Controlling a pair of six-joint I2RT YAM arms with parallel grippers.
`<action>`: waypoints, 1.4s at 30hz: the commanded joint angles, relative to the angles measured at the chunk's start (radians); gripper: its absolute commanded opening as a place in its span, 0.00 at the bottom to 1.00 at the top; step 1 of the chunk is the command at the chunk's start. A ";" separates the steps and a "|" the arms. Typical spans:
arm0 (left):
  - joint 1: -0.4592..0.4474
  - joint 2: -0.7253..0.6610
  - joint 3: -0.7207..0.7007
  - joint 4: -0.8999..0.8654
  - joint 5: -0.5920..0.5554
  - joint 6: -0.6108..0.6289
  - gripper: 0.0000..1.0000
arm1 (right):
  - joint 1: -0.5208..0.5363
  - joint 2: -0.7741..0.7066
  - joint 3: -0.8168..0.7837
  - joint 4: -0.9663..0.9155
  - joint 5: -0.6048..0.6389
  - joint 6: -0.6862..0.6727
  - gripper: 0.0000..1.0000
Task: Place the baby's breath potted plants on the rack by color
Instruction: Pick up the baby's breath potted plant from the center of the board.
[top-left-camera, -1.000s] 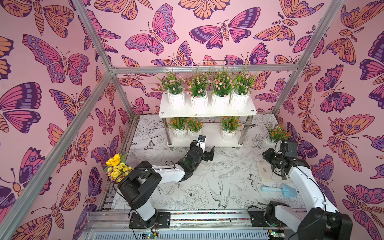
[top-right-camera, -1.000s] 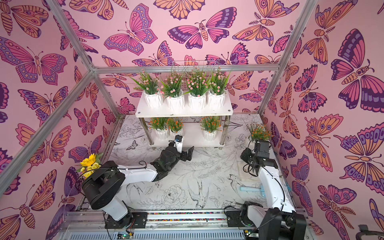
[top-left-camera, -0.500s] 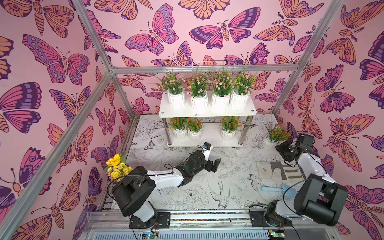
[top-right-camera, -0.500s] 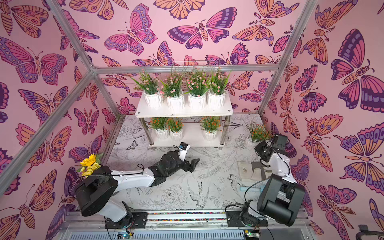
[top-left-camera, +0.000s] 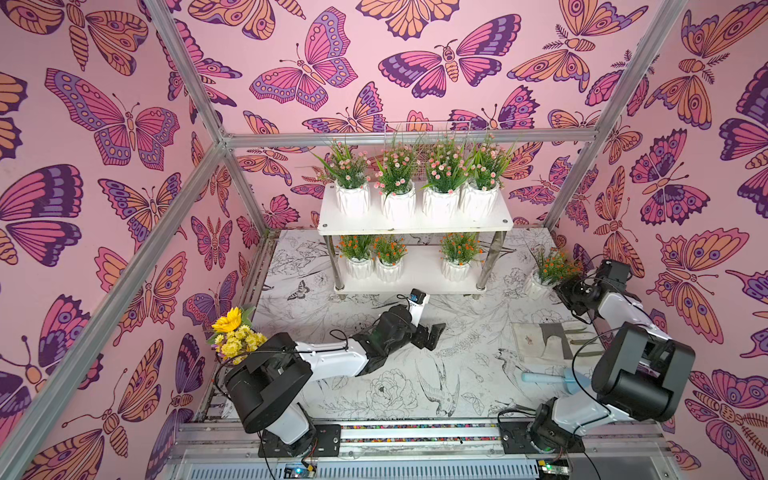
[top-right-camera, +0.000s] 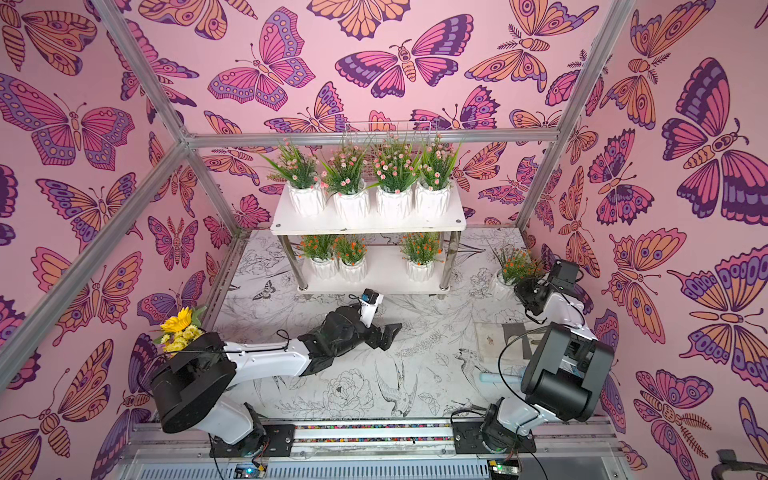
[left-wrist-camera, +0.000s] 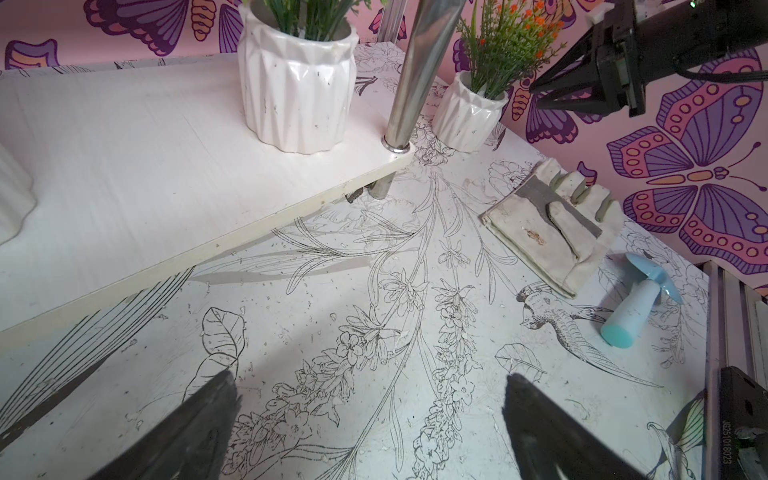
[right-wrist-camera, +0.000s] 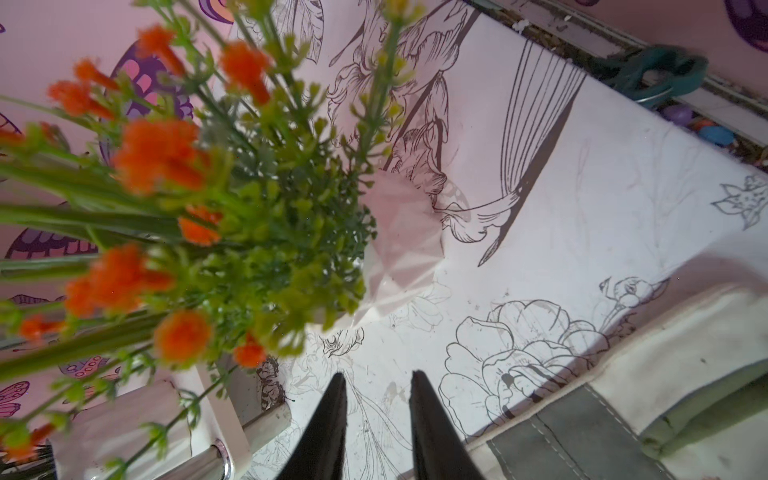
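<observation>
Nearest the arm bases, right side: light-blue plastic hand tool (top-left-camera: 536, 378) and beige canvas work glove with grey patches (top-left-camera: 540, 340), both flat on the white table sheet printed with line-drawn flowers and birds (top-left-camera: 415, 374). Yellow artificial sunflower bouquet (top-left-camera: 232, 336) is at the left edge. None of that is task stuff. Left gripper (left-wrist-camera: 370, 386) is low over the sheet in front of the rack, jaws wide, nothing between them. Right gripper (right-wrist-camera: 376, 378) is further back by the right wall, jaws at a narrow gap, empty, just beside the loose plant and not around it. That plant is a green sprig with tiny orange flowers in a white ribbed ceramic pot (top-left-camera: 538, 286), upright on the sheet just off the right end of the white two-tier rack on shiny metal legs (top-left-camera: 415, 226). My read is seven of eight placed. Lower tier (top-left-camera: 419, 266) holds three orange-flowered pots (top-left-camera: 388, 270): two just beside each other at left, one toward the right, free slot between. Upper tier (top-left-camera: 498, 218) holds four pink-flowered pots (top-left-camera: 399, 205) in a row, full. What's left: widen the jaws, grip the loose pot, set it in that slot. White wire basket (top-left-camera: 419, 158) sits behind the upper tier, mostly hidden by foliage; can't tell its contents.
</observation>
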 joint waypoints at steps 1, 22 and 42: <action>-0.005 0.008 -0.005 -0.005 0.015 -0.012 1.00 | -0.005 0.040 0.038 0.014 -0.033 0.016 0.27; -0.005 0.032 0.019 -0.002 0.026 -0.012 1.00 | -0.001 0.129 0.121 -0.025 -0.008 -0.018 0.24; -0.004 0.052 0.024 0.001 0.026 -0.018 1.00 | 0.042 0.189 0.173 -0.061 0.046 -0.057 0.21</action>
